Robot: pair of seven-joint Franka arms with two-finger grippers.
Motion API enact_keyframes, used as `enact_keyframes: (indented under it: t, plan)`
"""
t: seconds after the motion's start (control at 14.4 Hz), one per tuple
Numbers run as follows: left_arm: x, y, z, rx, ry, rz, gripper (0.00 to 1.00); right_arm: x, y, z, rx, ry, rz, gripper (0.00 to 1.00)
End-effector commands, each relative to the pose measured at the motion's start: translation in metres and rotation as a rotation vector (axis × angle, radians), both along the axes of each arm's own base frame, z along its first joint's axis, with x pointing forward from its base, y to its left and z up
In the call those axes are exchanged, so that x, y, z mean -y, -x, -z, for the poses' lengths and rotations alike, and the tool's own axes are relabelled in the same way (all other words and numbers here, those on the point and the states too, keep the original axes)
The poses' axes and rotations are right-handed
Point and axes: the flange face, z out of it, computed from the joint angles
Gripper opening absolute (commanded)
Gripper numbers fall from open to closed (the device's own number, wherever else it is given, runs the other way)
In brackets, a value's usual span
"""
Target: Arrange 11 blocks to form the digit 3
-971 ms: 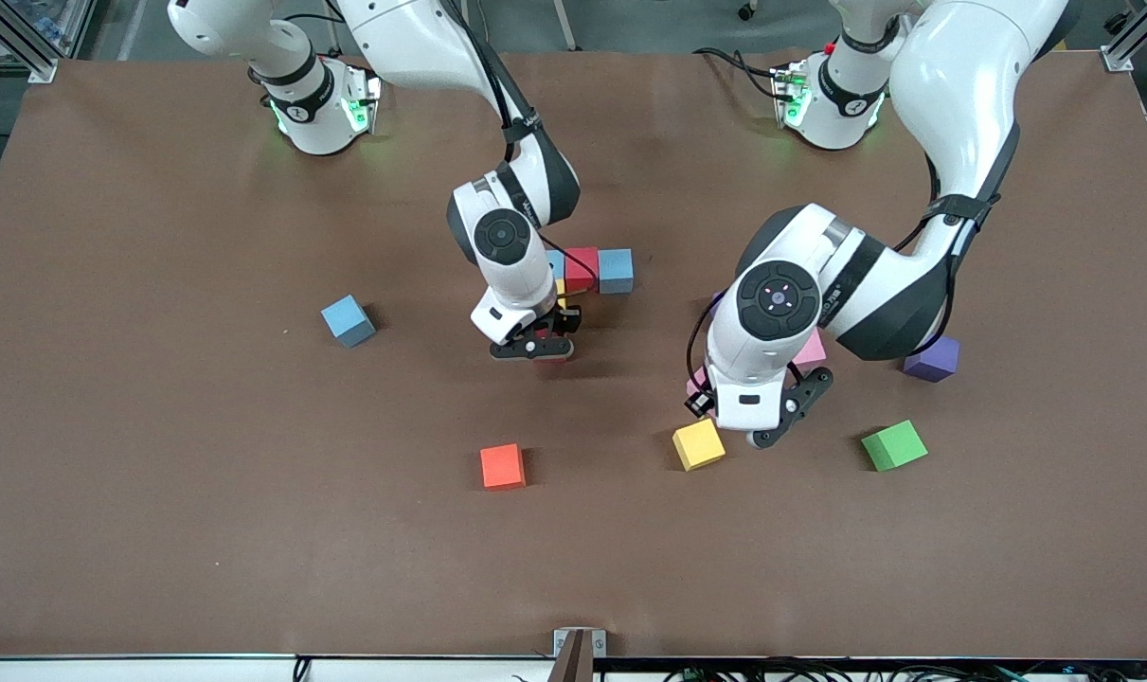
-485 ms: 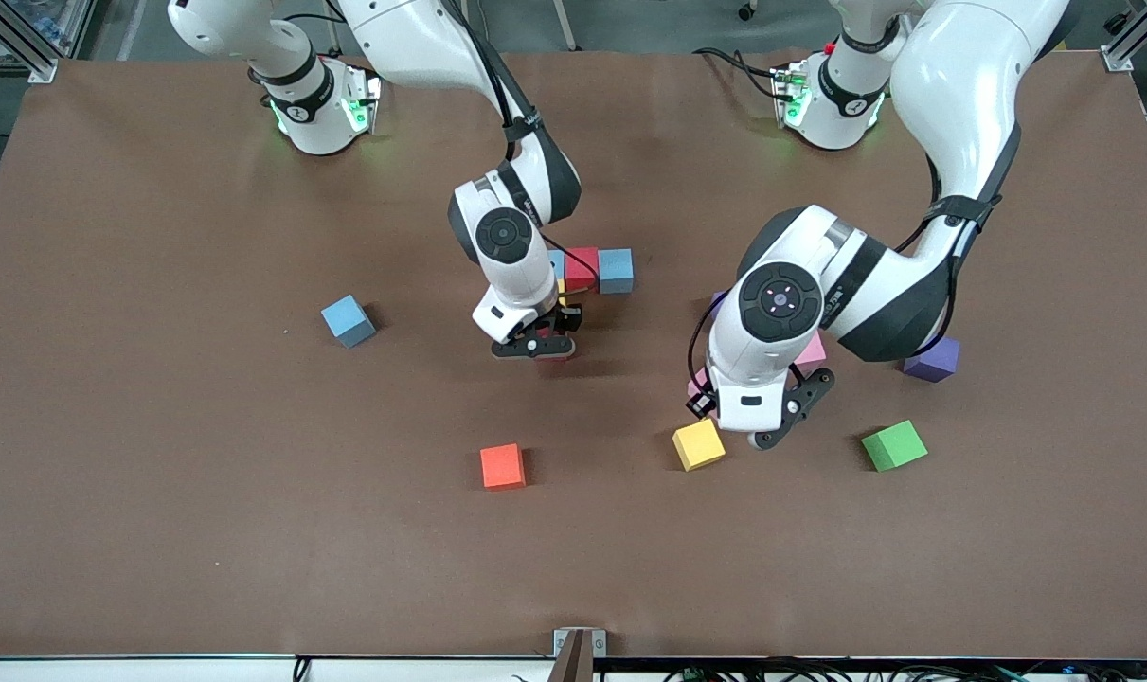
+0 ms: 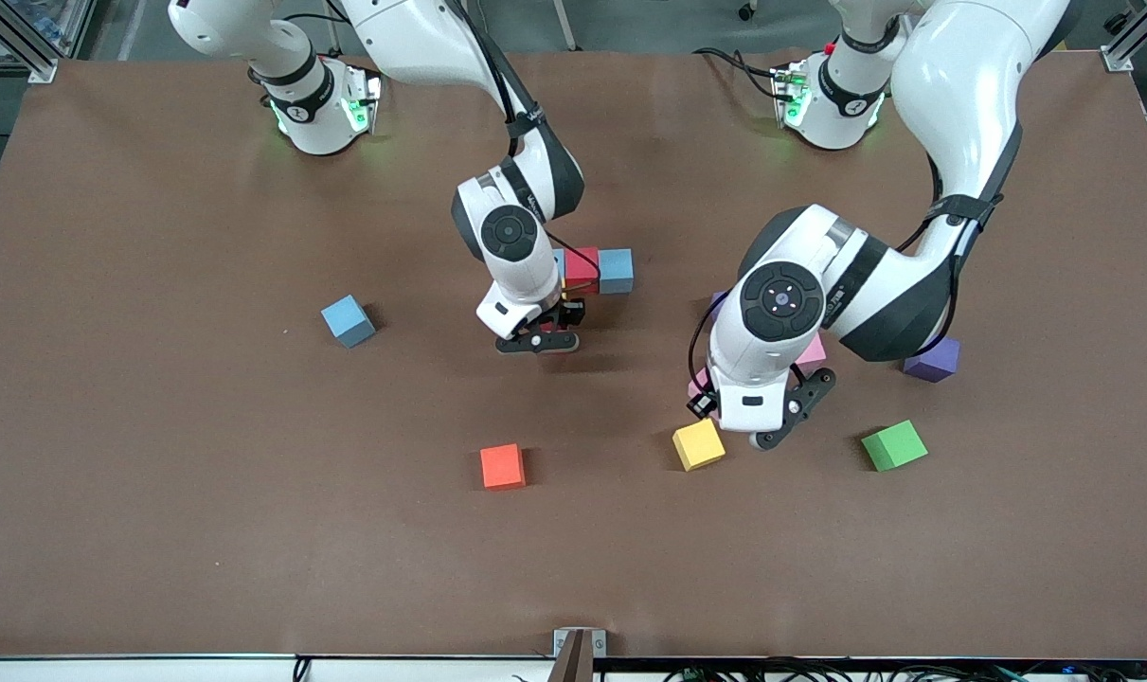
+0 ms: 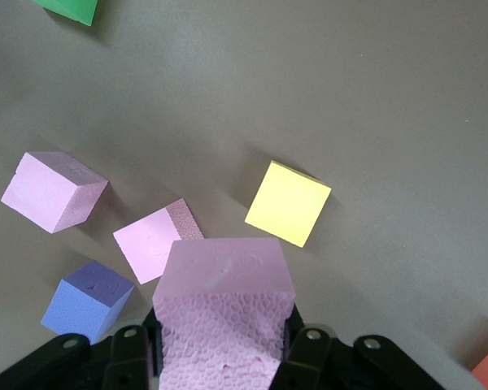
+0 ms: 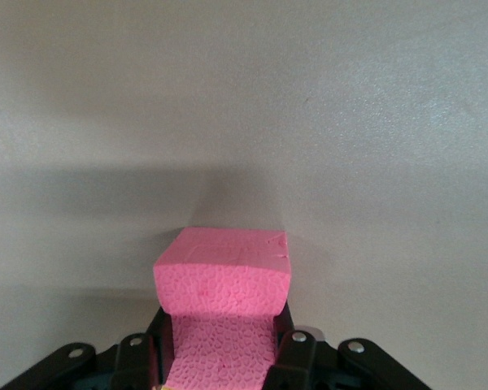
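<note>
My right gripper hangs low over the table, just nearer the camera than a short row of blocks: a red one and a light blue one. It is shut on a bright pink-red block. My left gripper is shut on a pale pink block, held over the table beside a yellow block. A pink block shows under the left arm. A lone light blue block, an orange block and a purple block lie apart.
A green cube sits near the purple block, toward the left arm's end. In the left wrist view, another pink block, a lilac one and a blue-violet one lie close together under the held block.
My right gripper has shifted a little toward the red and light blue row with its block. The left arm has hardly moved.
</note>
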Motion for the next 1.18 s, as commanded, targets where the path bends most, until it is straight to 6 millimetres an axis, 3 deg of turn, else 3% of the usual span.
enact_keyframes:
  t: [0.0, 0.35, 0.62, 0.83, 1.11]
  plan:
    - [-0.001, 0.002, -0.017, 0.022, -0.003, -0.001, 0.16, 0.005, 0.012, -0.001, -0.022, -0.009, 0.004, 0.00]
    - [0.008, 0.007, -0.022, 0.032, -0.005, 0.008, 0.16, 0.007, 0.008, -0.003, -0.014, -0.010, -0.002, 0.00]
    - [0.000, 0.006, -0.032, 0.041, -0.002, -0.007, 0.16, 0.008, 0.008, -0.003, -0.015, -0.003, -0.012, 0.00]
    - [-0.005, 0.003, -0.028, 0.037, -0.008, -0.008, 0.16, 0.010, 0.005, -0.003, -0.011, -0.004, -0.015, 0.00]
    - [0.004, 0.008, -0.021, 0.029, -0.012, 0.002, 0.16, 0.010, 0.006, -0.004, -0.013, -0.005, -0.017, 0.00]
